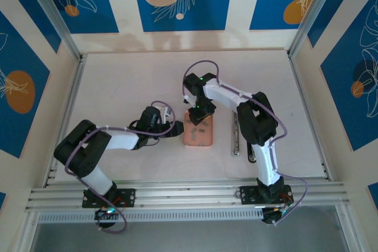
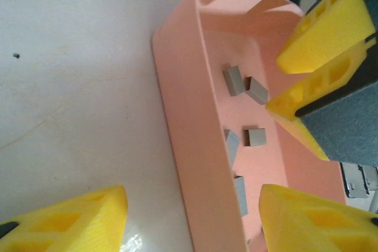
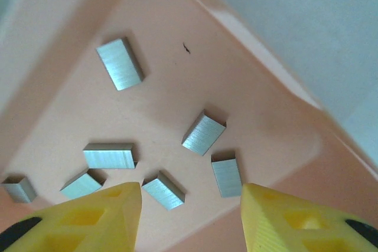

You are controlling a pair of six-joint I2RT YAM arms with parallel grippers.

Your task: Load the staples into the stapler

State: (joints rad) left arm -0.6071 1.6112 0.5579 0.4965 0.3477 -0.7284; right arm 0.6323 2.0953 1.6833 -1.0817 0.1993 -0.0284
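Tool check, going left to right: the left tool (image 1: 175, 127) (image 2: 194, 205) is held above the worktop (image 1: 124, 81) at the left wall of the pink tray (image 1: 201, 140) (image 2: 177, 104). I see it spread wide and holding nothing. One yellow finger is outside the wall over the worktop and the other is over the tray's inside. Whether either finger touches the wall I cannot tell. The staples (image 2: 235, 79) (image 3: 204, 133) lie scattered on the tray floor; I count seven short grey strips in my right wrist view. The right tool (image 1: 197, 117) (image 2: 273, 85) (image 3: 190, 196) hangs over the tray's far end, pointing down, jaws wide and empty, with strips just below the gap. Right of the tray and apart from it, the stapler (image 1: 235, 135) lies lengthwise on the worktop, beside my right arm.
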